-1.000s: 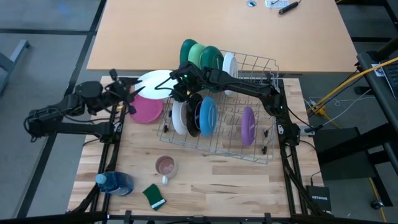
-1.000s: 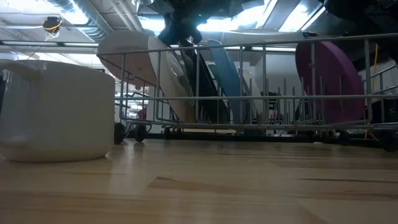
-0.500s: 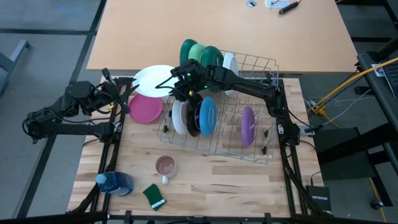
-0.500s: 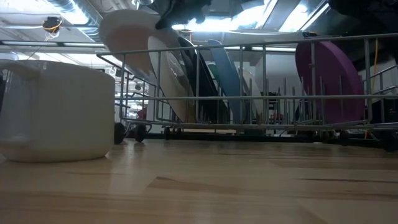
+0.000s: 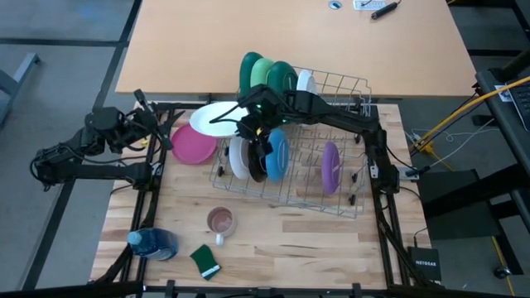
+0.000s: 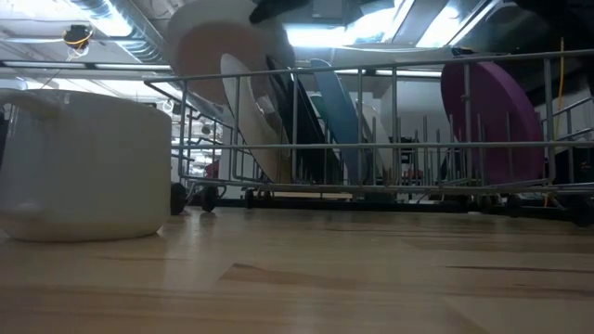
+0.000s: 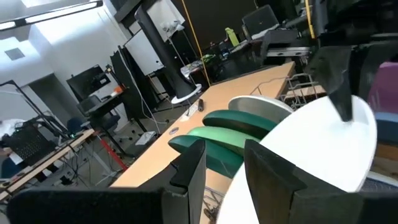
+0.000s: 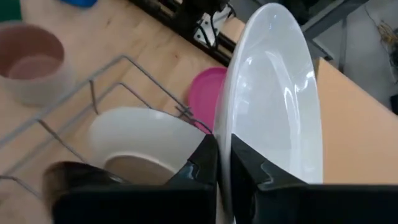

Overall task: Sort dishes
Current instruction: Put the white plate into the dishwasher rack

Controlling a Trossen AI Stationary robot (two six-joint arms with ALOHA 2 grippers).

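Note:
My right gripper [image 5: 248, 124] is shut on a white plate [image 5: 217, 117], held above the left end of the wire dish rack [image 5: 348, 207]. The plate also shows in the right wrist view [image 8: 273, 93] and the low view [image 6: 223, 46]. My left gripper [image 5: 153, 124] is open and empty at the table's left edge, apart from the plate. A pink plate [image 5: 193, 145] lies flat on the table. White [image 5: 238, 157], black [image 5: 257, 159], blue [image 5: 277, 155] and purple [image 5: 330, 167] plates stand on edge in the rack. Green plates [image 5: 265, 73] and a small white one [image 5: 306, 85] stand at its far side. My right gripper pinches the white plate's rim [image 8: 227, 140] between its two fingers, one finger [image 8: 202, 163] on each face. The fingers come from the table's right side. The plate is lifted clear and tilted, and reaches out toward the table's left over the rack's end.
A small mug [image 5: 220, 221] with brown inside stands near the front, and shows large in the low view [image 6: 83, 162]. A blue bottle [image 5: 153, 243] and a green sponge [image 5: 204, 260] lie at the front left. A second, bare table [image 5: 290, 33] stands beyond.
My left gripper has barely moved and stays at the table's left edge. My right gripper has carried the white plate up and toward the table's right, over the rack's left end, and the plate has tipped more on edge.

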